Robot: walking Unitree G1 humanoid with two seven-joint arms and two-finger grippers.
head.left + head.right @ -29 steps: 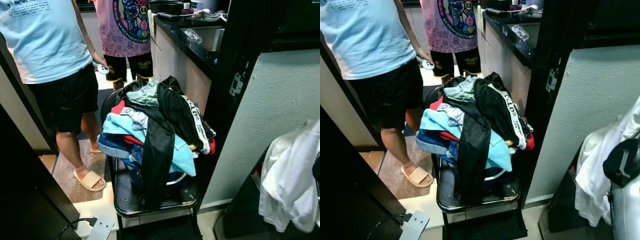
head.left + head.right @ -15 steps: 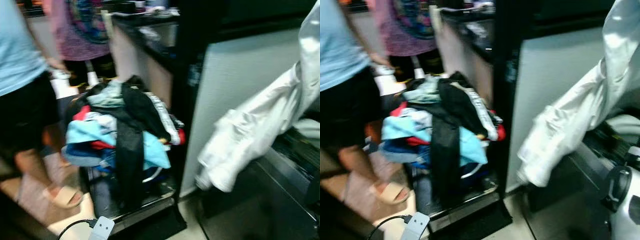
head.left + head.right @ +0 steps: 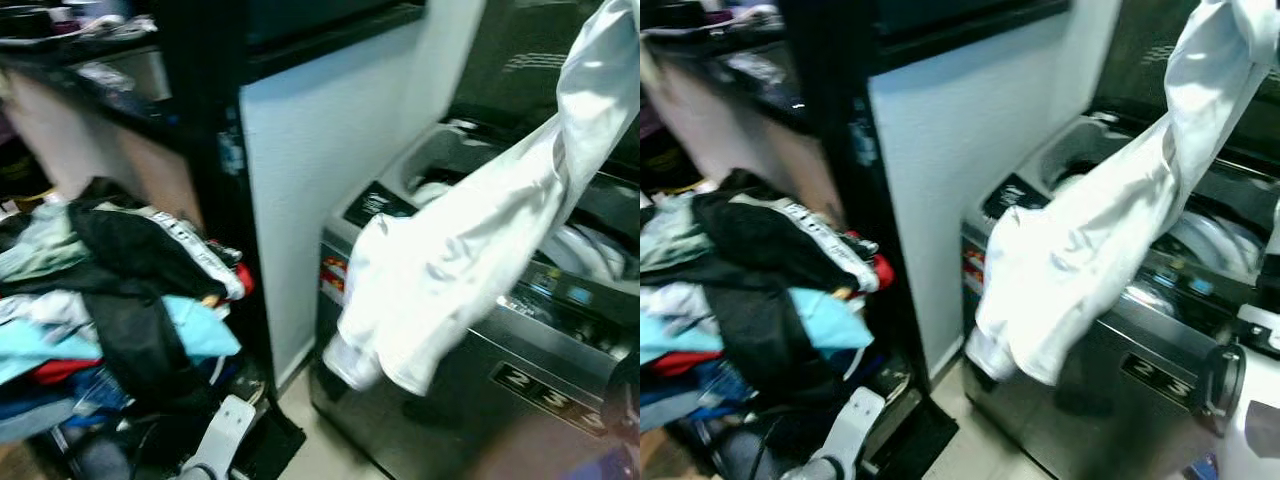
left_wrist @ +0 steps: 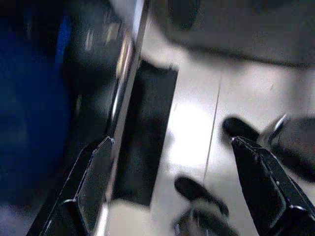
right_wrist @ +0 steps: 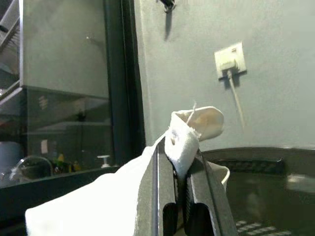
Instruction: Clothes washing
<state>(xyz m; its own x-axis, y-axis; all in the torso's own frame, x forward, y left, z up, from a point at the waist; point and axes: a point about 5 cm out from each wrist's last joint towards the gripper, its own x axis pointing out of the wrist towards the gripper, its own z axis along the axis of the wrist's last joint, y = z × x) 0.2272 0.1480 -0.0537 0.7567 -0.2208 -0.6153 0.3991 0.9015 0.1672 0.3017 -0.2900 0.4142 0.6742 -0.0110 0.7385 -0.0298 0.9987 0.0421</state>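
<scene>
- A white shirt (image 3: 470, 250) is pinched at its top edge between the two fingers of the right hand (image 5: 180, 162).
- The shirt is hung down from the hand, in front of the open washer (image 3: 520, 330) and above it.
- A pile of clothes (image 3: 110, 290) is seen well to the left.
- The left hand (image 4: 172, 187) is held spread over the floor (image 4: 192, 123).

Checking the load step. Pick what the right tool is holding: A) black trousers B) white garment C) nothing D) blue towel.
B: the right tool is shut on the white garment, which hangs above the open washer.
</scene>
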